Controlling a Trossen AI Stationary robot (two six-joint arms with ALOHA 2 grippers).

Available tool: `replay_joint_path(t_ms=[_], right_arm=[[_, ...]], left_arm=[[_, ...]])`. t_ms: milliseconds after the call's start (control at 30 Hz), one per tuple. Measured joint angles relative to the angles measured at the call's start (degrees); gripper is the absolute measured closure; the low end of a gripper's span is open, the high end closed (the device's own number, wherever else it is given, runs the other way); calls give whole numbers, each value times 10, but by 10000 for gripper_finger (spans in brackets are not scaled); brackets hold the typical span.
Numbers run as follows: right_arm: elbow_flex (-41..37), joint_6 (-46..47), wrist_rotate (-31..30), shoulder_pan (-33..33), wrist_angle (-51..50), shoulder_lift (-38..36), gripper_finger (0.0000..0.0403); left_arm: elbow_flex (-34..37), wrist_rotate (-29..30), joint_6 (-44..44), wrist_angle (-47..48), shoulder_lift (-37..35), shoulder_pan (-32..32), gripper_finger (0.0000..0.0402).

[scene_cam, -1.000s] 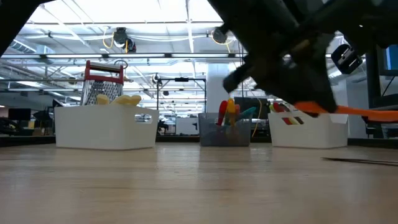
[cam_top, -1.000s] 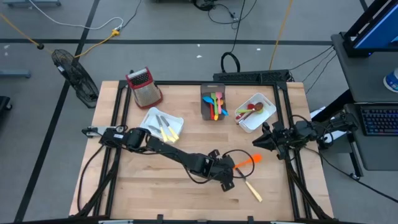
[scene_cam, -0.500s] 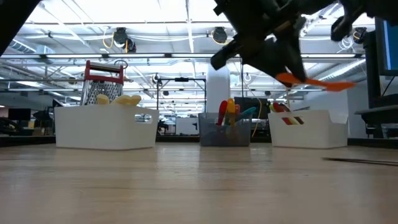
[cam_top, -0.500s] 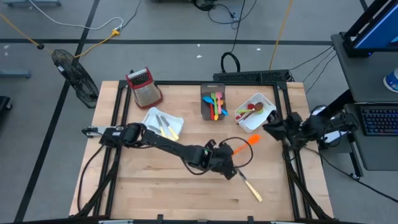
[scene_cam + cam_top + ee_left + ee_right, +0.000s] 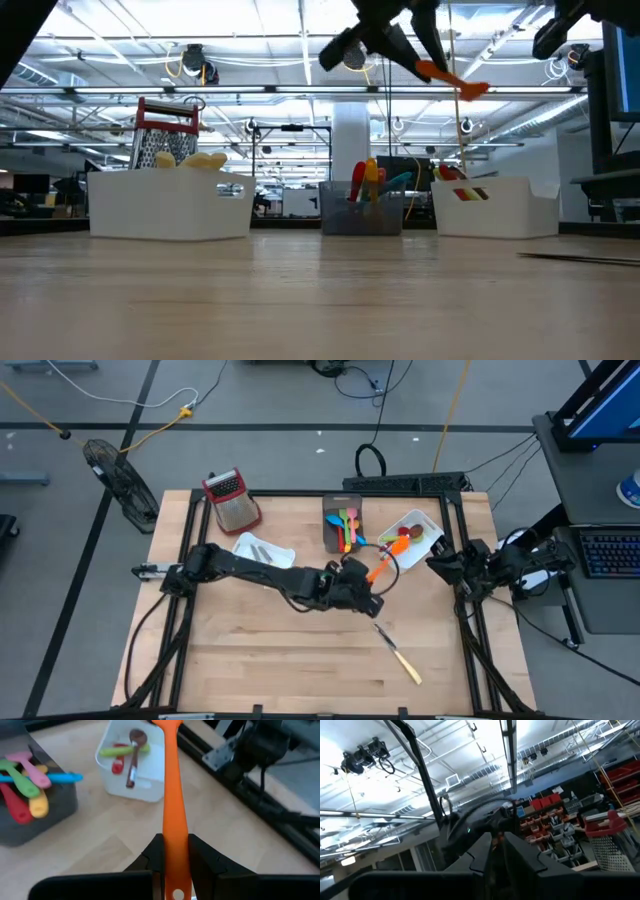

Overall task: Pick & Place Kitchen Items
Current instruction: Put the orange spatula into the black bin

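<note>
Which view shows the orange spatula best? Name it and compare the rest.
The left wrist view: the orange spatula fills the frame, clamped in the left gripper above the table. The high view shows it small near the white bin. The low view shows only its raised end. The right wrist view misses it.

Your wood bench (image 5: 250,650) carries a grater (image 5: 231,499), 2 white bins (image 5: 262,552) (image 5: 425,525), a grey bin (image 5: 341,520), and a cream-handled knife (image 5: 398,652) lying near the left gripper (image 5: 372,582).

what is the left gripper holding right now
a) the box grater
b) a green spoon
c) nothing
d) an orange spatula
d: the left gripper is shut on the handle of the orange spatula, held up in the air near the white bin at the table's back right.
</note>
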State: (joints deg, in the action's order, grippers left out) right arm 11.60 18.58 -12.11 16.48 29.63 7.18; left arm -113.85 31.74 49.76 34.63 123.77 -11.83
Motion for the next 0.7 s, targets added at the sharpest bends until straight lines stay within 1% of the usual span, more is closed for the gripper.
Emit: replay_joint_path(t_ms=[167,267,400,500,600,700], right_arm=[[0,2,1,0,-11,0,360],[0,2,1,0,-17,0,360],[0,2,2,0,-23,0,360],[0,2,2,0,-28,0,360],[0,2,1,0,-34,0,360],[0,2,2,0,-45,0,360]], left_arm=[[0,3,-5,12,-30,15,353],[0,18,7,45,-47,29,353],[0,16,55,114,-64,56,353],[0,-7,90,164,-75,79,353],[0,-50,121,203,-80,104,353],[0,-97,142,221,-80,128,353]])
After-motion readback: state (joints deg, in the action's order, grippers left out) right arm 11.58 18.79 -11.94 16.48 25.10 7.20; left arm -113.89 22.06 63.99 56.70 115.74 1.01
